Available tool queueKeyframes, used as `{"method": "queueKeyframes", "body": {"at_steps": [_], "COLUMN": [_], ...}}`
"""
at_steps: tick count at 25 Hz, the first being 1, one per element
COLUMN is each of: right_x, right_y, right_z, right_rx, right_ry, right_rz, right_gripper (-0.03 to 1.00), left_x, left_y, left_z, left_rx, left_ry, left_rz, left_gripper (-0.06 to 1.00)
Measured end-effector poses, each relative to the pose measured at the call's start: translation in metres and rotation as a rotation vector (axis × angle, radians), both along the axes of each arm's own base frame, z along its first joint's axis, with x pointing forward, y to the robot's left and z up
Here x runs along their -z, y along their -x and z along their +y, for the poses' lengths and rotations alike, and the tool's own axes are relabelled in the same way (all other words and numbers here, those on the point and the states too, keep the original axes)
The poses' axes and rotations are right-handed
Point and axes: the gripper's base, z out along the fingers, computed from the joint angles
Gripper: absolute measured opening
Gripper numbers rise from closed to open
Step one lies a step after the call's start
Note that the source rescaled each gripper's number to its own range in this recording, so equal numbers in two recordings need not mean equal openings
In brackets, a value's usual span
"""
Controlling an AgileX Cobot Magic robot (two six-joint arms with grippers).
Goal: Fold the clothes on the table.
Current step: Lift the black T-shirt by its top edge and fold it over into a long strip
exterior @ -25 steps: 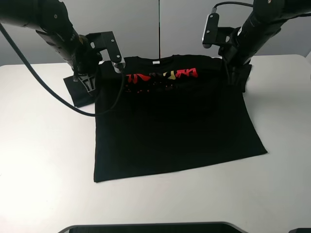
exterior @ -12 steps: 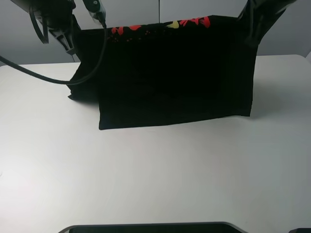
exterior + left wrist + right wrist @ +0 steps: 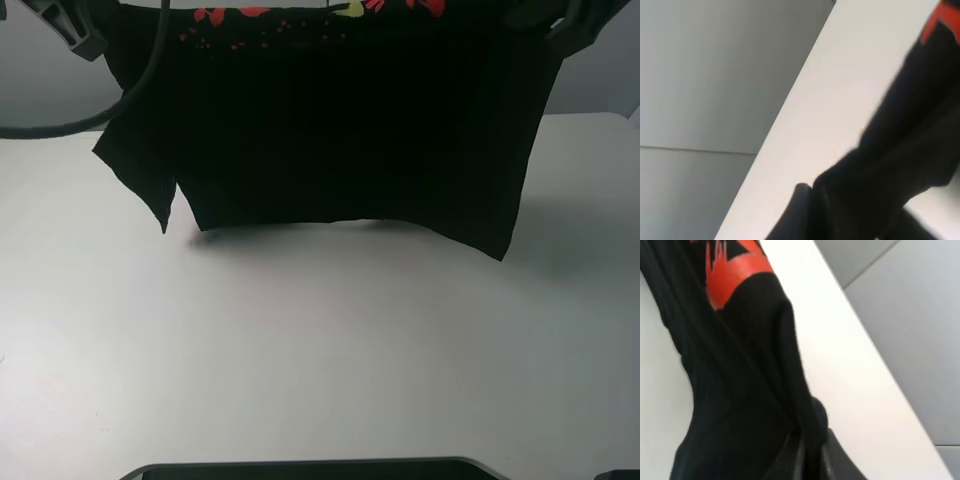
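The black T-shirt [image 3: 340, 120] hangs spread out in the air over the white table [image 3: 320, 350], with its red and yellow characters at the top edge of the exterior view. My left gripper [image 3: 75, 30] is shut on its upper left corner. My right gripper [image 3: 570, 20] is shut on its upper right corner. One sleeve droops at the left, and the hem hangs close over the tabletop. In the left wrist view the gripper [image 3: 810, 210] pinches black cloth [image 3: 900, 165]. In the right wrist view the gripper [image 3: 810, 455] pinches cloth with red print [image 3: 740, 390]. The neck label is hidden.
A black cable [image 3: 60, 128] loops down from the left arm beside the hanging sleeve. A dark rounded object [image 3: 310, 468] sits at the table's front edge. Grey wall panels [image 3: 30, 80] stand behind the table.
Both grippers have lifted the shirt from lying flat on the table to hanging in the air. It has come higher and toward the camera, and the left sleeve now dangles free.
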Motion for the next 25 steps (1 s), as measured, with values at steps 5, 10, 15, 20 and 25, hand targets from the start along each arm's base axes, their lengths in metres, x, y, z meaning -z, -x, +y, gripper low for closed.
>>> {"method": "queueKeyframes", "body": {"at_steps": [5, 10, 15, 20, 25], "right_x": [-0.001, -0.004, 0.008, 0.019, 0.017], "right_y": [0.001, -0.006, -0.023, -0.033, -0.039], "right_z": [0.001, 0.003, 0.006, 0.008, 0.009], "right_rx": [-0.015, -0.003, 0.007, 0.007, 0.02], "right_ry": [-0.007, -0.033, -0.029, -0.021, -0.031], "right_rz": [0.001, -0.067, -0.089, -0.077, -0.138], "right_gripper": [0.02, 0.02, 0.02, 0.02, 0.02], "left_x": [-0.014, -0.014, -0.008, 0.0, 0.005], "left_y": [0.017, 0.012, 0.0, -0.01, -0.018], "left_z": [-0.008, -0.01, -0.016, -0.02, -0.021], "left_rx": [0.049, 0.063, 0.082, 0.065, 0.068], "left_ry": [0.015, -0.01, -0.018, -0.032, -0.071], "left_rz": [-0.037, -0.081, -0.13, -0.149, -0.174], "left_gripper": [0.0, 0.0, 0.0, 0.0, 0.0]}}
